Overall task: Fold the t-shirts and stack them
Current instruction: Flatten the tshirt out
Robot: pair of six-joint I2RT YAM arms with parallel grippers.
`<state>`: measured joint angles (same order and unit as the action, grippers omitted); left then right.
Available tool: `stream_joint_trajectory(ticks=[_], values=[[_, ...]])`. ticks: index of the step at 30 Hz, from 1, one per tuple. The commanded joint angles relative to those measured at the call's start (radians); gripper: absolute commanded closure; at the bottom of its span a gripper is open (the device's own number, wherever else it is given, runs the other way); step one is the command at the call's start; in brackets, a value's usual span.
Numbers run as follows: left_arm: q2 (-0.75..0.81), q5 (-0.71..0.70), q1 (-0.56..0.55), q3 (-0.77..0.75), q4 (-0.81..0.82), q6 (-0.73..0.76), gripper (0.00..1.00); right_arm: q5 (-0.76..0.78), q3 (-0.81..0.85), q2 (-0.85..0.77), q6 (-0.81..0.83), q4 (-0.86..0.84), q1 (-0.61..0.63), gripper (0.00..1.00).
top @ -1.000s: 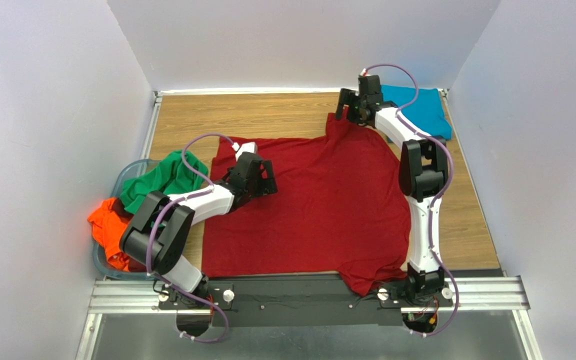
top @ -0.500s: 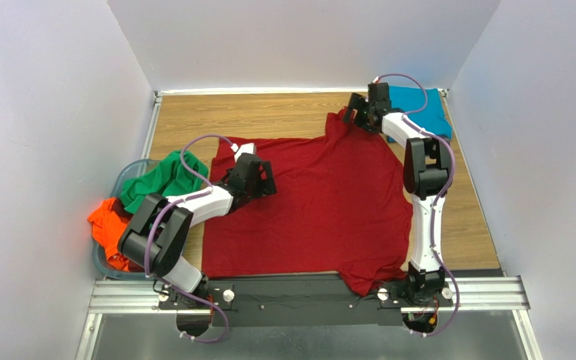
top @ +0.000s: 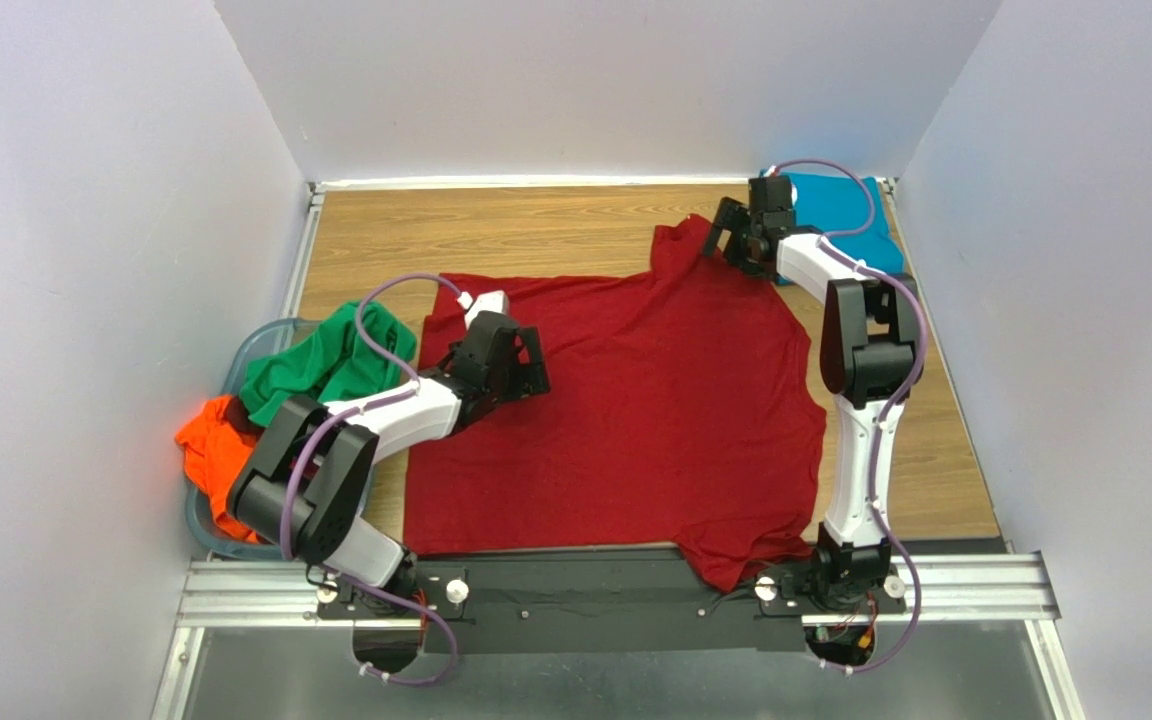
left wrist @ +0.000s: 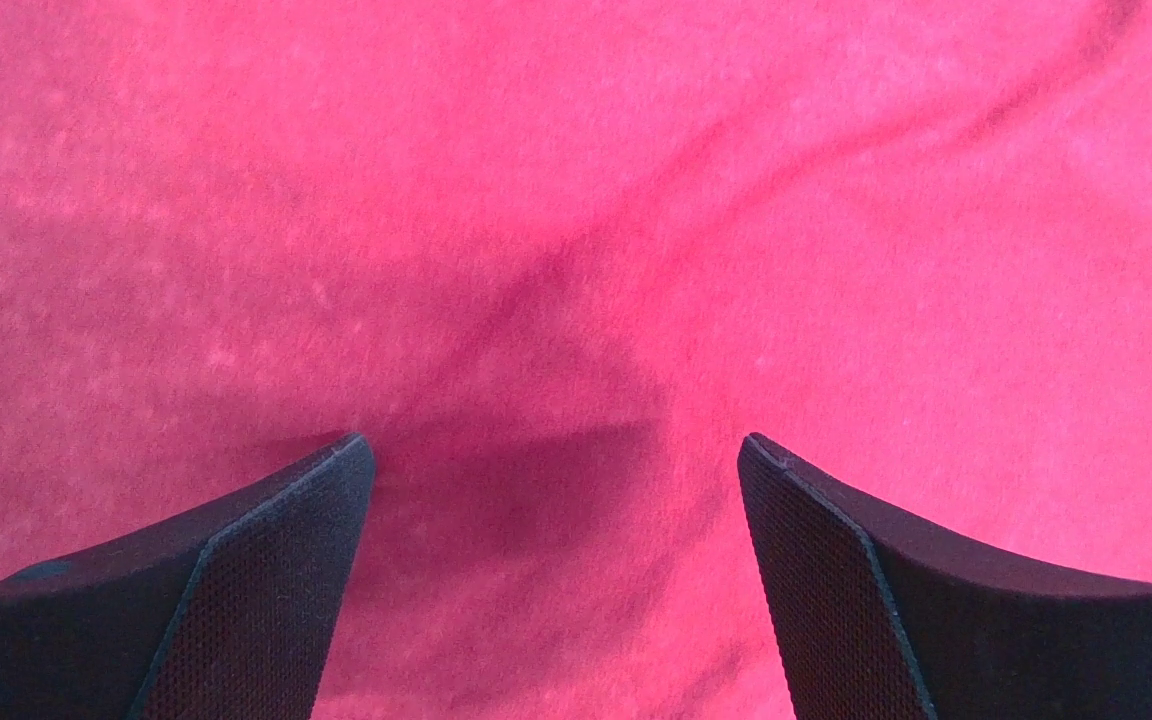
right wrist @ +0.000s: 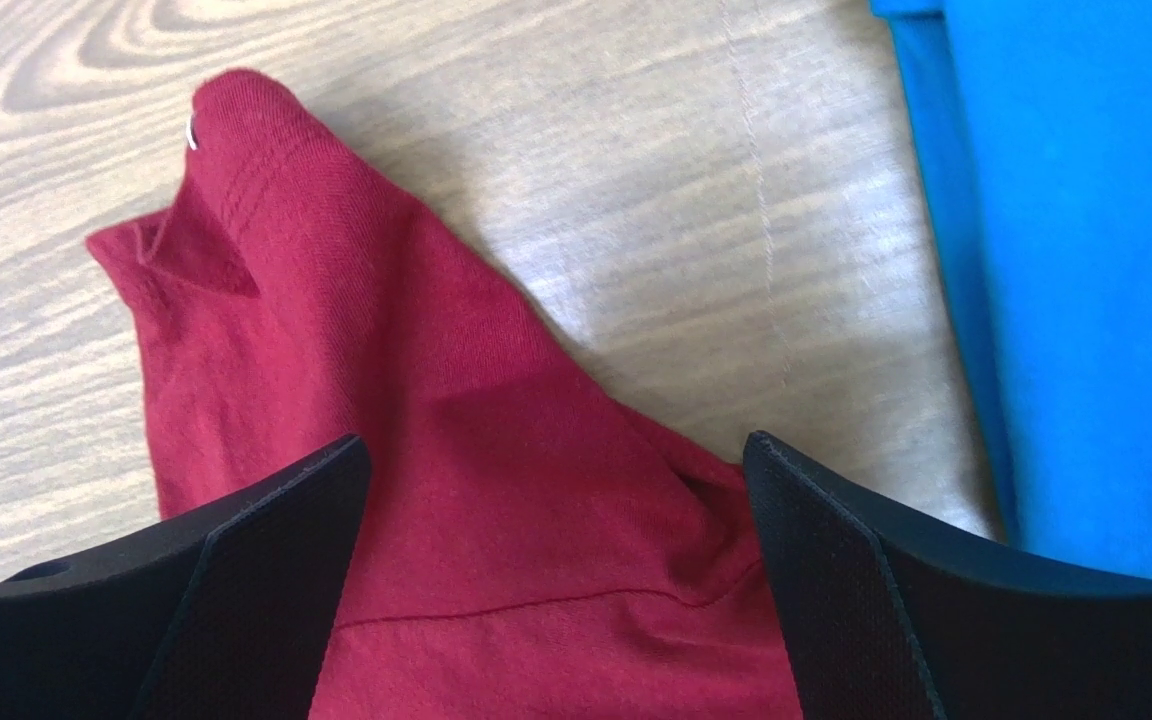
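The dark red t-shirt (top: pixel 642 405) lies spread flat across the middle of the wooden table. My left gripper (top: pixel 533 365) is open just above the shirt's left part; in the left wrist view (left wrist: pixel 552 450) red cloth (left wrist: pixel 567 225) fills the frame and nothing is between the fingers. My right gripper (top: pixel 723 240) is open at the shirt's far right corner; the right wrist view (right wrist: pixel 555 450) shows a bunched red sleeve (right wrist: pixel 387 360) lying between the spread fingers. The teal-blue t-shirt (top: pixel 853 210) lies folded at the back right, also in the right wrist view (right wrist: pixel 1093 270).
A translucent bin (top: pixel 244 353) at the left edge holds the green t-shirt (top: pixel 319 360) and the bright orange t-shirt (top: pixel 214 450). White walls close in the table on three sides. Bare wood (top: pixel 507 233) shows behind the red shirt. A metal rail (top: pixel 958 585) runs along the near edge.
My right gripper has moved to the right along the back, toward the teal-blue shirt, staying open. My left gripper has shifted only slightly. The red shirt lies much as before.
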<state>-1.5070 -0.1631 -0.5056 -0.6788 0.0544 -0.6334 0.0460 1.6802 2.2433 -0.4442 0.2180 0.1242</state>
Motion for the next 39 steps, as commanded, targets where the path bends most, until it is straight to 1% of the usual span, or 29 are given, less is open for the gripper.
stream_joint_trajectory(ticks=[1, 7, 13, 16, 20, 23, 24, 28, 33, 38, 39], values=[[0.051, -0.007, -0.001, 0.028, -0.025, -0.008, 0.02, 0.049, -0.059, -0.008, -0.007, 0.09, -0.006, 0.0], [0.077, -0.004, -0.001, 0.032, -0.027, -0.009, 0.02, 0.06, -0.14, -0.034, -0.014, 0.089, -0.012, 0.0], [0.105, -0.007, 0.001, 0.01, -0.042, -0.005, 0.02, 0.041, -0.119, -0.056, 0.019, 0.087, -0.012, 0.0], [0.105, -0.052, 0.001, -0.051, -0.09, -0.002, 0.02, 0.02, -0.053, -0.063, 0.061, 0.089, -0.012, 0.0], [0.079, -0.116, 0.022, -0.203, -0.186, 0.006, 0.02, -0.015, 0.042, -0.073, 0.133, 0.09, -0.009, 0.0], [0.041, -0.148, 0.055, -0.295, -0.226, 0.0, 0.02, -0.04, 0.046, -0.088, 0.168, 0.09, -0.003, 0.0], [0.027, -0.148, 0.065, -0.317, -0.234, -0.002, 0.02, -0.069, 0.042, -0.094, 0.174, 0.09, 0.0, 0.0], [-0.096, -0.154, 0.108, -0.433, -0.235, 0.011, 0.02, -0.118, 0.013, -0.08, 0.215, 0.092, 0.044, 0.0], [-0.217, -0.165, 0.139, -0.53, -0.218, 0.041, 0.02, -0.103, 0.026, -0.045, 0.245, 0.09, 0.083, 0.0], [-0.355, -0.252, 0.173, -0.629, -0.226, 0.043, 0.02, -0.129, 0.067, 0.005, 0.286, 0.092, 0.104, 0.0], [-0.376, -0.253, 0.179, -0.649, -0.234, 0.052, 0.02, -0.13, 0.079, 0.012, 0.289, 0.09, 0.107, 0.0]])
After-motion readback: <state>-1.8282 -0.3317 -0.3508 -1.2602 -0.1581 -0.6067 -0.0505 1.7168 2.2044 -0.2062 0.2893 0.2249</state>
